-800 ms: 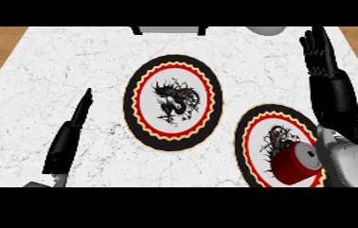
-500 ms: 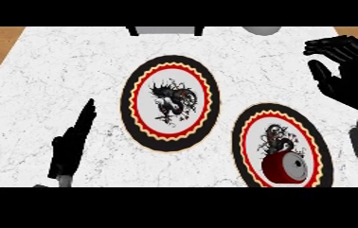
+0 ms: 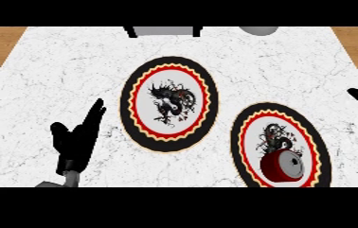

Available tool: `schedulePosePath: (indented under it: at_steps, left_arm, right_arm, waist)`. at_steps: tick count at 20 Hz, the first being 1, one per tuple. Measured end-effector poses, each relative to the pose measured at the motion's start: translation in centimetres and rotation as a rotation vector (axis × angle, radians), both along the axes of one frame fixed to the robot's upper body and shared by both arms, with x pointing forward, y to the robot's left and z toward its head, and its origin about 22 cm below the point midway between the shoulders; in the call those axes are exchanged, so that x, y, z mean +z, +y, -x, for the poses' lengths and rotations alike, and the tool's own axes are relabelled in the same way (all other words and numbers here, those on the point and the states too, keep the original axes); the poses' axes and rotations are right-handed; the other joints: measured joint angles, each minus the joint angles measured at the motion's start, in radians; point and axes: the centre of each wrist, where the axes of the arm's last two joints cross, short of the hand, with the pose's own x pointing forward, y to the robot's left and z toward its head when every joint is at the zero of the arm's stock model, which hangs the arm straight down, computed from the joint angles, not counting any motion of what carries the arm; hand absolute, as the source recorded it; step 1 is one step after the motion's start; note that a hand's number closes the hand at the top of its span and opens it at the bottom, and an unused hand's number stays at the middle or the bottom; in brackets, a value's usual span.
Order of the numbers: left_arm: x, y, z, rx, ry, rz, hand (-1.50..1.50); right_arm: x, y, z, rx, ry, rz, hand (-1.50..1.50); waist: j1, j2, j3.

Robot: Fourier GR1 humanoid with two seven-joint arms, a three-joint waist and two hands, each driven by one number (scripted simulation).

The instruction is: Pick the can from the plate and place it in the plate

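Now, left hand (image 3: pixel 78 139) sits lower left of frame, fingers straight and pointing up, open, holding nothing, resting on the counter (image 3: pixel 63 71) beside the centre plate (image 3: pixel 168 103). It shows more fully than 0.5 s ago, thumb visible now, but it's in about the same spot.

Right hand (image 3: pixel 353 93): only a dark sliver at the right edge, mid-height. Can't tell if it's open or closed. That's the big change: 0.8 s ago the right arm stood tall along the right side w/ forearm over the lower-right plate, 0.5 s ago the hand was upper right, curled; now it's nearly out of frame. So it has pulled away from the can, not toward it.

Can (image 3: pixel 282 165): red, lying on its side w/ grey end facing right, on the lower part of the right plate (image 3: pixel 244 127), lower right of frame. Nothing touches it. It lies a little further left on its plate than 0.8 s ago.

Centre plate has nothing on it, just left of the right plate, rims near but apart.

Judgement: can already placed on the right plate. Right hand is the nearer one, and has no more to do. Can on its side may roll if nudged.
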Motion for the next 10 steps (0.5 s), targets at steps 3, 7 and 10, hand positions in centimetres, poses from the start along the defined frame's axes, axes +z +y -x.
schedulePosePath:
  at_steps: [3, 7, 10]
  left_arm:
    - [-0.1, 0.2, -0.1, -0.004, 0.010, 0.018, 0.00]
    - [0.1, 0.0, -0.2, -0.002, 0.017, 0.026, 0.00]
    - [-0.1, -0.1, -0.3, -0.009, 0.016, 0.022, 0.00]
  right_arm:
    - [0.8, -1.6, 1.3, 0.030, 0.006, 0.014, -1.50]
    - [3.9, -3.3, 2.2, 0.114, 0.096, 0.124, -1.50]
    - [5.7, -3.3, 2.5, 0.221, 0.211, 0.250, -1.50]
  waist:
    - [0.003, -0.003, 0.000]
    - [0.004, -0.003, -0.001]
    - [0.004, -0.003, -0.001]
